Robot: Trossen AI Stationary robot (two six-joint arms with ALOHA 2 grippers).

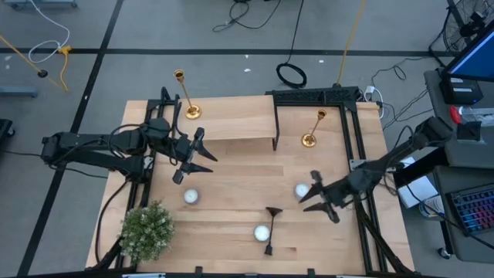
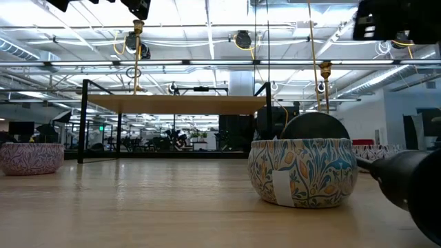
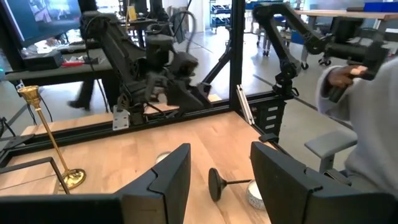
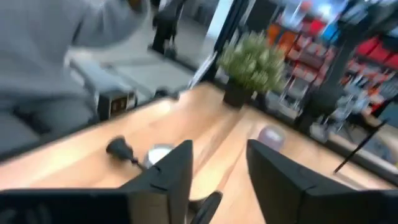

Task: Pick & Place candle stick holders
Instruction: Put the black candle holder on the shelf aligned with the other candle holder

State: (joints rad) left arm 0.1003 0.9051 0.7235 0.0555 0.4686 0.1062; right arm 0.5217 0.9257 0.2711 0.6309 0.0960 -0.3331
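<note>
Two tall gold candlesticks stand on their round bases, one on the raised shelf at the far left (image 1: 185, 96), one on the table at the far right (image 1: 312, 127). The shorter black candlestick (image 1: 271, 228) lies on its side near the front edge, its round base (image 3: 214, 183) toward the far side. My left gripper (image 1: 193, 158) hovers open and empty at the table's left, in front of the left gold candlestick. My right gripper (image 1: 320, 199) hovers open and empty at the right, beside the black candlestick and apart from it.
Three small white tealights in patterned tins sit on the table, one at the left (image 1: 191, 196), one at the right (image 1: 302, 190) and one at the front (image 1: 262, 232). A bushy green plant (image 1: 147, 229) stands at the front left. A raised wooden shelf on a black frame (image 1: 231, 127) spans the far middle. A person (image 3: 367, 93) is beside the table.
</note>
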